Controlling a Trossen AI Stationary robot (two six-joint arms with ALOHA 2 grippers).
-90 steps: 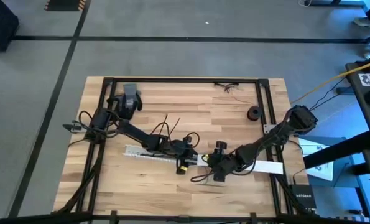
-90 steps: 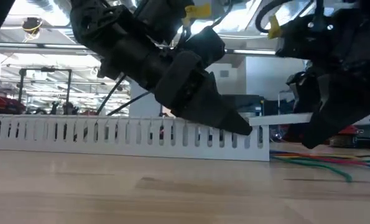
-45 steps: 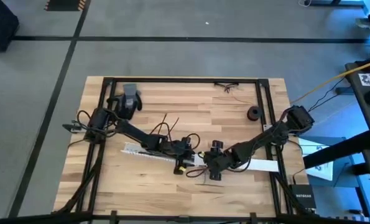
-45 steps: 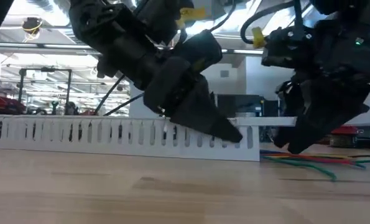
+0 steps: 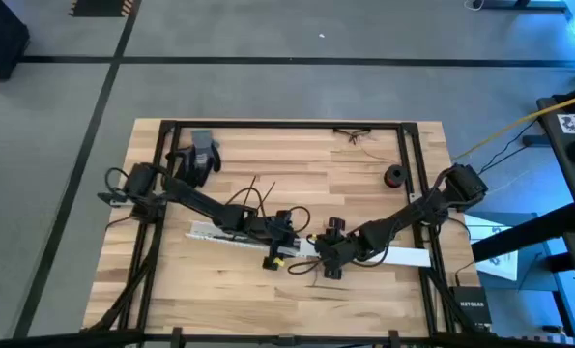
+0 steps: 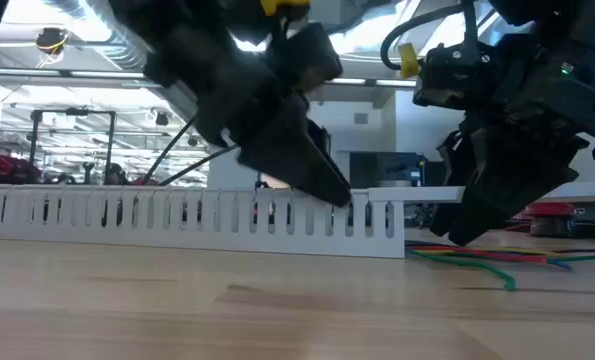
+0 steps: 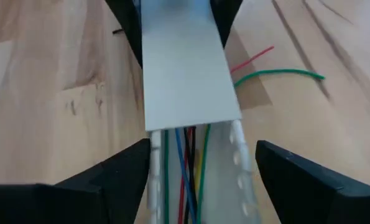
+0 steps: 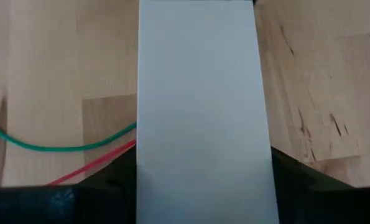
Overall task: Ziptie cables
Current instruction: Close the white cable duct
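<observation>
- Wood table [image 5: 364,174] carries the whole job; its near middle is where both arms meet.
- White slotted duct [image 6: 127,215] lies lengthwise across that spot. In the low view its end now sits further left than a second ago, so it has been dragged along the table.
- White cover [image 8: 200,106] lies flat on the duct and juts past its end. It has shifted left along with the duct.
- Left gripper [image 7: 203,146] has also moved left, its fingers apart, one on each side of the duct. I cannot tell if they press on the walls.
- Right gripper [image 8: 203,158] follows it, fingers closed against the cover's two long edges.
- Cables [image 7: 186,162], thin coloured strands, run inside the duct under the cover; a green one and a red one spill onto the table.
- No tie shows, so this looks like the cables being covered over, with the bundling not yet done.
</observation>
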